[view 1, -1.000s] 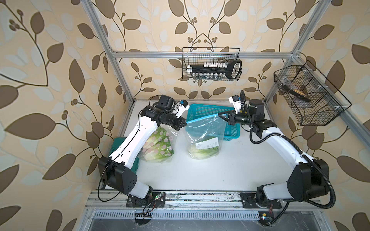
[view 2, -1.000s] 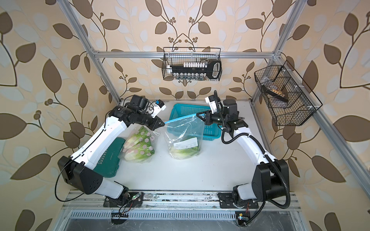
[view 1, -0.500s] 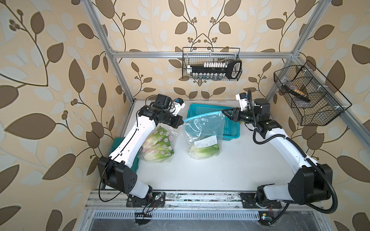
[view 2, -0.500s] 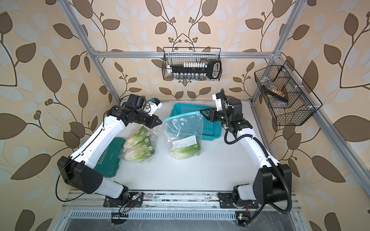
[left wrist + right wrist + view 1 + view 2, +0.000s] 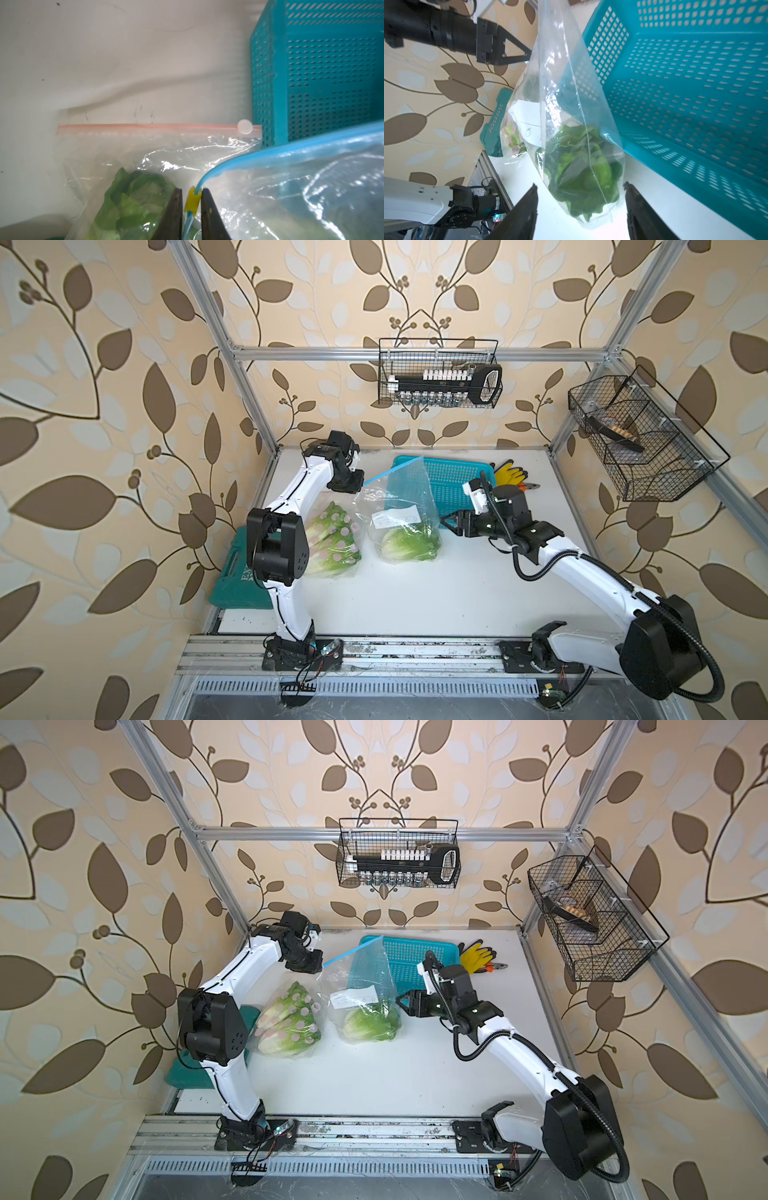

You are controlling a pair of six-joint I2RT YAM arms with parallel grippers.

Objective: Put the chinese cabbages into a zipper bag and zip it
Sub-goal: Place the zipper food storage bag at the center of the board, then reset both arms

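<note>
Packing looks done: green ruffled chinese cabbages [image 5: 409,545] low inside a clear plastic zipper bag with a blue zip strip [image 5: 405,489], standing on the white tabletop [image 5: 457,593] and leaning on a teal perforated plastic basket [image 5: 457,481]. Cannot count the heads through the film. Left end effector [image 5: 360,486] closed narrowly on the small yellow plastic slider [image 5: 192,200] at the strip's end, holding that corner up. Right end effector [image 5: 580,184] spread wide, flanking the bag's lower part without touching. Probably zipped or nearly, judging by the strip reading as one band; left to do: releasing the slider. Alongside, a second clear bag with a pink strip [image 5: 124,149], also holding cabbage.
</note>
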